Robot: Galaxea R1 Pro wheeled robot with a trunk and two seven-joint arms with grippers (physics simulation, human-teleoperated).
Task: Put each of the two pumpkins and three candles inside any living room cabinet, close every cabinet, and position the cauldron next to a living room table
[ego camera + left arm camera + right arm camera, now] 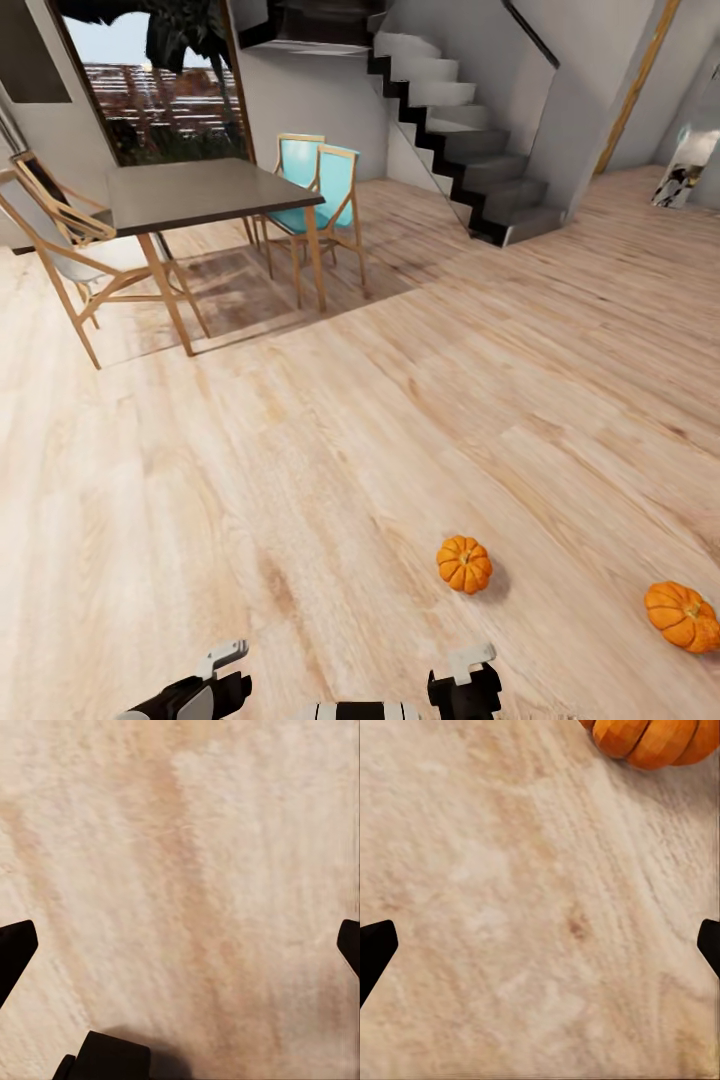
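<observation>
Head view: both pumpkins sit on the wood floor (300, 480), loose and ungrasped, so the task looks barely begun. Nearer pumpkin (464, 563) at lower right of centre, second pumpkin (682, 616) at far lower right edge, well apart. No candles, cabinet or cauldron here, so all of those steps seem left.

Left pincer (222, 672) at bottom left, right pincer (470, 675) at bottom centre-right, just below the nearer pumpkin. Both wrist views show dark fingertips spread wide at the frame edges, nothing between: released, empty. Right wrist view catches a pumpkin at the upper right corner.

Pumpkins: round, ribbed, glossy orange, short stems. Floor: pale matte planks with streaky grain. Dining tabletop (205, 192) upper left: flat, dark, on light wooden legs, with teal chairs (325, 185) beside it. Grey stairs (470, 140) upper right.
</observation>
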